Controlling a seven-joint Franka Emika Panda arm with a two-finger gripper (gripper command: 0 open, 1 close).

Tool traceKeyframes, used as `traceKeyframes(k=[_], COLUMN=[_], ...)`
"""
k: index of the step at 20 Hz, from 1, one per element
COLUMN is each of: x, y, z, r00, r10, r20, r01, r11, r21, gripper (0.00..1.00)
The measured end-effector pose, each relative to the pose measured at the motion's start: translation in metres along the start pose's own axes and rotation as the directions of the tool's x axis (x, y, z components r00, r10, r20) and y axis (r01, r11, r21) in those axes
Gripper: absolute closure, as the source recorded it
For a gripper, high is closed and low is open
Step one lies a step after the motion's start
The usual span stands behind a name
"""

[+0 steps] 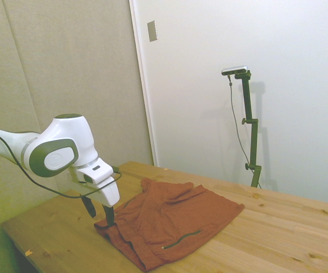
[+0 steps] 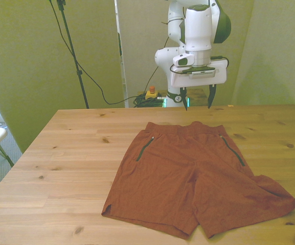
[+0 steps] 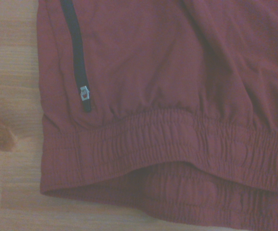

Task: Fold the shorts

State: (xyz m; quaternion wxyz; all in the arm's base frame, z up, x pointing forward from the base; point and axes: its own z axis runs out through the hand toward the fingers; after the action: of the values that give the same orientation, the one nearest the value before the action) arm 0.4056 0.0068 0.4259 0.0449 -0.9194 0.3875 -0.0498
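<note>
The shorts (image 2: 193,176) lie spread flat on the tabletop (image 2: 65,153), waistband toward the far edge and both legs reaching toward the near edge. In the front view, going from the left: bare wood, then the left leg with its hem lying smooth, a dark zipper (image 2: 145,148) slanting down from the waistband, the second zipper (image 2: 232,149) on the other side, and last the right leg, which runs out rumpled toward the near right corner.

The hand (image 2: 197,104) hangs above the far edge of the tabletop, just beyond the middle of the waistband (image 2: 185,128) and clear of the cloth. Its two dark fingers (image 2: 210,96) point down, spread well apart, with nothing between them.

In the side view the hand (image 1: 98,211) stands at the left end of the shorts (image 1: 169,222), fingertips low beside the waistband edge; whether they touch the cloth cannot be told there.

The wrist view looks down on the gathered waistband (image 3: 177,144), a zipper (image 3: 76,53) with a small white tag at its end, and a strip of wood beside the cloth.
</note>
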Motion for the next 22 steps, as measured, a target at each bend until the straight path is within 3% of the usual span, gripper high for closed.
traceKeyframes(k=[2, 4, 9, 14, 22], x=[0.001, 0.004, -0.013, -0.056, -0.097], y=[0.000, -0.007, -0.066, -0.104, -0.138], z=[0.000, 0.001, 0.005, 0.029, 0.063], r00=[1.000, 0.993, 0.941, 0.914, 0.907], r10=[-0.001, -0.021, -0.052, -0.132, -0.193], r20=[-0.022, -0.117, -0.333, -0.383, -0.374], r01=[0.001, 0.013, 0.002, 0.049, 0.066], r11=[1.000, 0.998, 0.989, 0.975, 0.943], r21=[-0.019, -0.069, -0.151, -0.217, -0.326], gripper=[0.00, 0.00, 0.00, 0.00, 0.00])
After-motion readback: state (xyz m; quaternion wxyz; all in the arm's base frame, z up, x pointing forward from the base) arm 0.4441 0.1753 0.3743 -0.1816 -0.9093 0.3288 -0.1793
